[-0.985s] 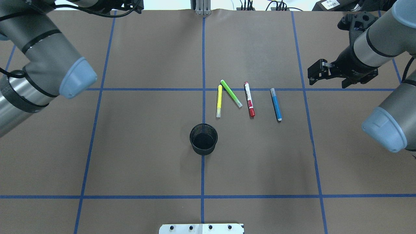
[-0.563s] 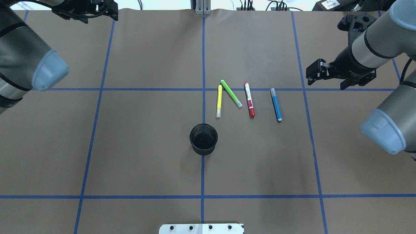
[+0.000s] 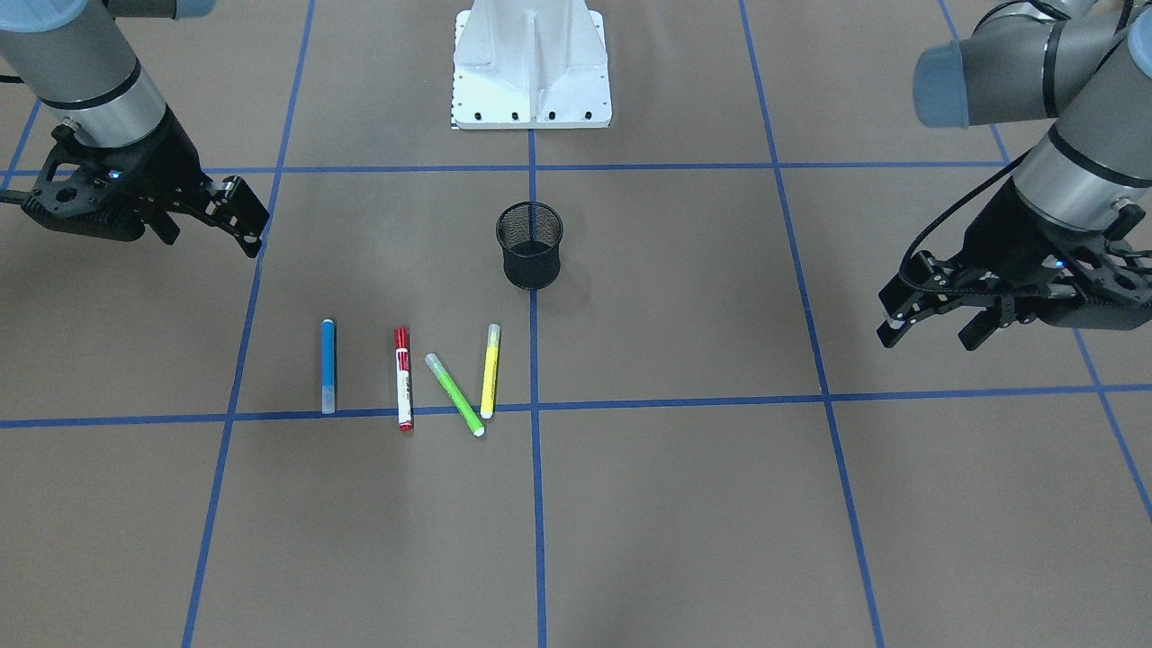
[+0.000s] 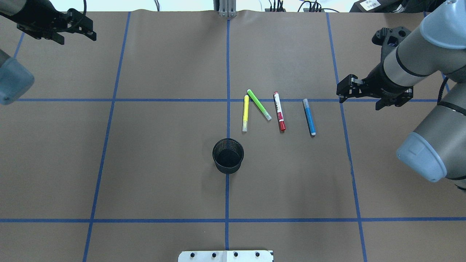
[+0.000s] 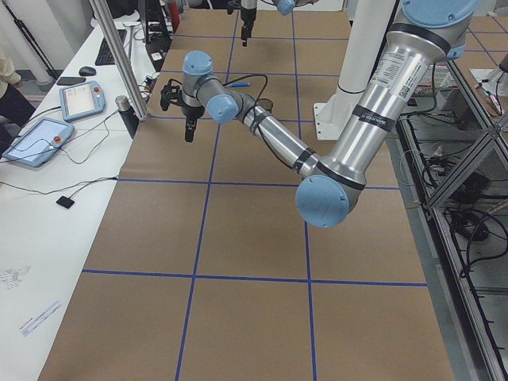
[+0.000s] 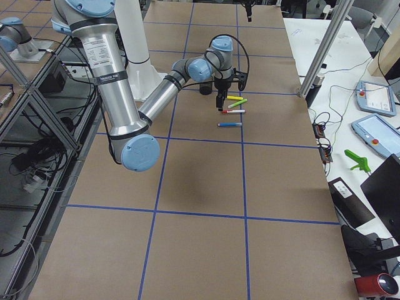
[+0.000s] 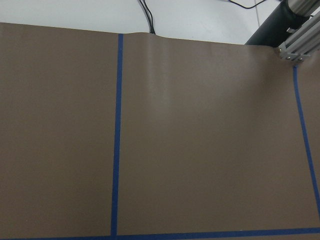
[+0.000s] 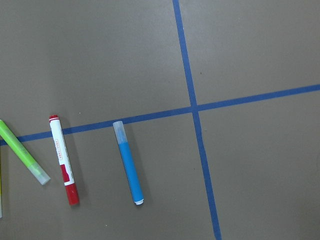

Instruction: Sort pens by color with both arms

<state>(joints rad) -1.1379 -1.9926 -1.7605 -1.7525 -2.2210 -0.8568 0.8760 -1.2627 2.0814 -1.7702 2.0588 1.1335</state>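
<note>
Up on the robot's right side, the right gripper [image 4: 339, 92] hangs over the table [image 4: 164, 163] with its two black fingers parted and nothing between them. It sits close to a crossing of the blue tape lines [image 4: 342, 100], and the blue pen [image 4: 309, 117] lies just beside it, toward the table's middle. The right wrist camera looks straight down on that pen, whose pale capped end touches the tape line.

Next along the row lies the red-capped pen [image 4: 279, 111] with its white labelled barrel, roughly parallel to the blue one and clear of it. Beyond it the lime green pen [image 4: 259, 104] lies slanted, and the yellow pen [image 4: 245, 112] lies nearly straight; their far ends come close together, though from these views it is hard to say whether they touch. All four rest flat on the brown paper. A black mesh cup [image 4: 228, 156] stands upright on the centre tape line, nearer the robot's base than the pens, and apart from them.

The left gripper [image 4: 91, 31] is also spread wide and empty, hovering near the far left corner of the table, well apart from every pen. Its wrist camera shows mostly brown paper and tape.
</note>
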